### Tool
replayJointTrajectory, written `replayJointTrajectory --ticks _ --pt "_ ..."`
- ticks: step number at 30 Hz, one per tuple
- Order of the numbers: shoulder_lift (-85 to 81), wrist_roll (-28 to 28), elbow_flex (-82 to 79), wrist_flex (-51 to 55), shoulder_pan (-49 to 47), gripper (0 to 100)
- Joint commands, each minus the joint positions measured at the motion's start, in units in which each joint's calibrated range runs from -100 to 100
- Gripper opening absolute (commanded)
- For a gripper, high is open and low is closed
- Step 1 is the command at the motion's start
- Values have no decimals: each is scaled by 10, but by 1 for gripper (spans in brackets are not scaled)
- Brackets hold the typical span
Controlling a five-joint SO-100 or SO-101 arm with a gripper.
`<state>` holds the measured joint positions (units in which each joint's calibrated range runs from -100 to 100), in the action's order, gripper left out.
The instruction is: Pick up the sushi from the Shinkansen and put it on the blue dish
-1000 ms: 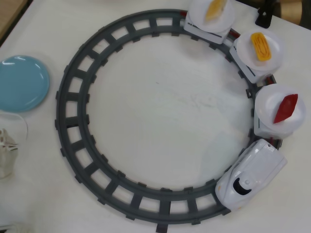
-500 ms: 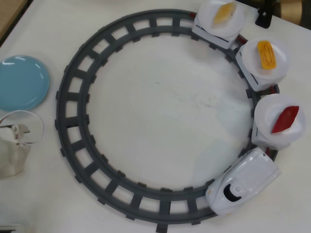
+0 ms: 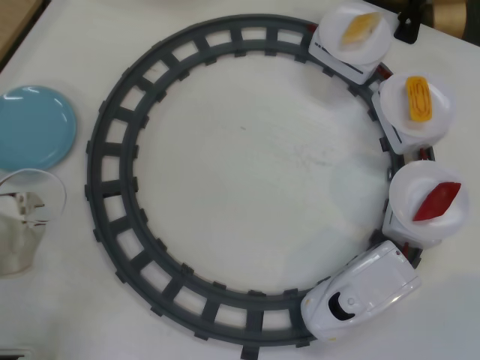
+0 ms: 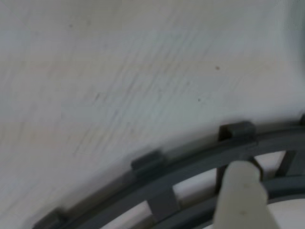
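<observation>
In the overhead view, the grey track (image 3: 120,217) rings the middle of the tabletop (image 3: 247,172), and the Shinkansen (image 3: 360,292) sits on its curve toward the tabletop's bottom-right corner, nose pointing along the rail toward the bottom edge. Directly behind it, the first car's white plate (image 3: 416,191) carries the sushi (image 3: 437,201), a dark-red pointed piece lying flat near the right edge. Two more cars follow toward the top-right corner, one with the orange ridged piece (image 3: 418,99) and one with the pale yellow piece (image 3: 360,28). The blue dish (image 3: 34,127) lies at the left edge, well apart from the sushi, with the arm's pale body (image 3: 19,225) just below it. In the wrist view, one pale fingertip (image 4: 243,195) hangs over the track's rail and ties near the bottom edge; the other is out of frame, so I cannot tell how far the jaws are open, and nothing shows in their hold. The reach probably needs to cross the whole ring, come down from above, and straddle the sushi's narrow width without tipping its plate.
</observation>
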<state>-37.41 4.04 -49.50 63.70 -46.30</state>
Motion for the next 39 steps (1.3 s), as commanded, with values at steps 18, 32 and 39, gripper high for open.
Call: replayJointTrajectory --ticks 18,32,39 --pt "-3 0 140 96 83 12" --pt "-2 -4 132 96 114 12" --pt "-2 0 122 101 114 26"
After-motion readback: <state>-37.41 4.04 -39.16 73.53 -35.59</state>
